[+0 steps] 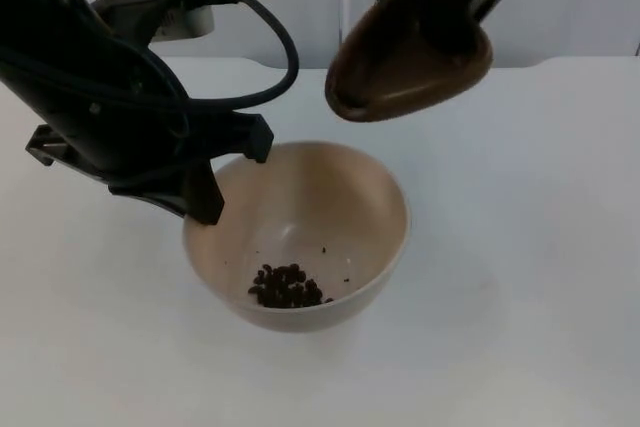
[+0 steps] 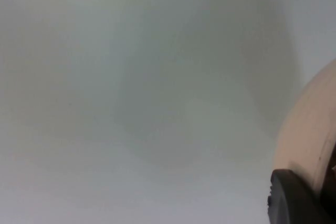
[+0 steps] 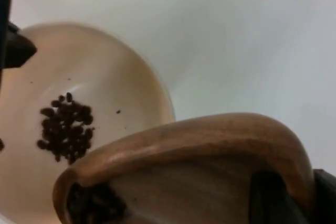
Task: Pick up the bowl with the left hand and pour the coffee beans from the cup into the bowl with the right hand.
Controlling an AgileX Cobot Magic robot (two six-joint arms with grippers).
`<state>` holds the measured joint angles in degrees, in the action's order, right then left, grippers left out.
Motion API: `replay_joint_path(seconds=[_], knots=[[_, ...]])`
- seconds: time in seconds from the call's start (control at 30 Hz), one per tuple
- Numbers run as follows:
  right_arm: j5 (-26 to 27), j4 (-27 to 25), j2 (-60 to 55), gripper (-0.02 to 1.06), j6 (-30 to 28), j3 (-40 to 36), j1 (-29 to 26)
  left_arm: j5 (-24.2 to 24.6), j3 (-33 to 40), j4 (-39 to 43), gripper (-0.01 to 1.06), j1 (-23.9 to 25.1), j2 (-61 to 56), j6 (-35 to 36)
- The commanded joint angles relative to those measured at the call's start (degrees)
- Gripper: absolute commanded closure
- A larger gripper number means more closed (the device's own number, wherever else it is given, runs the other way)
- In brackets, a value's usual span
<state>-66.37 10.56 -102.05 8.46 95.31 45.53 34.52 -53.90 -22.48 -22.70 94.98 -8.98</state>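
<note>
Two grippers are sharing the pour: the left gripper (image 1: 205, 187) is clamping the beige bowl (image 1: 340, 197) by its rim, holding it still to collect coffee beans (image 1: 288, 287), while the right gripper (image 1: 450, 17) is gripping the tipped wooden cup (image 1: 400, 67) above.

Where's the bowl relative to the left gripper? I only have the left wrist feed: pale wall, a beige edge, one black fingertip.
Observer: That beige edge is the bowl. The left gripper holds it by the rim, on the side facing the left arm.
Operator: Any beans in it?
Observer: Yes, a small pile of coffee beans lies at the bottom, plus a few stray ones.
Operator: Where's the cup?
Observer: The right gripper holds the brown wooden cup tilted above the bowl's far rim, mouth facing up toward the gripper.
Operator: Is the cup empty?
Observer: No, the right wrist view shows some dark beans inside the mouth.
</note>
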Motion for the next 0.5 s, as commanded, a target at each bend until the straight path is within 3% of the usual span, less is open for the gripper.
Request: replay_joint_path(seconds=[0.0, 0.27, 0.47], knots=[[0.8, -1.9, 0.9, 1.05, -1.1, 0.3, -1.2, -0.8, -0.1, -0.5, 1.05, 0.1, -0.6, -0.2], [1.0, -2.5, 0.9, 1.05, -2.6, 0.2, -2.7, -0.8, -0.1, -0.5, 1.05, 0.1, -0.6, -1.3], [1.6, -8.1, 0.7, 1.05, -5.5, 0.1, -7.2, -1.4, -0.1, 0.2, 1.05, 0.1, -0.6, -2.7]])
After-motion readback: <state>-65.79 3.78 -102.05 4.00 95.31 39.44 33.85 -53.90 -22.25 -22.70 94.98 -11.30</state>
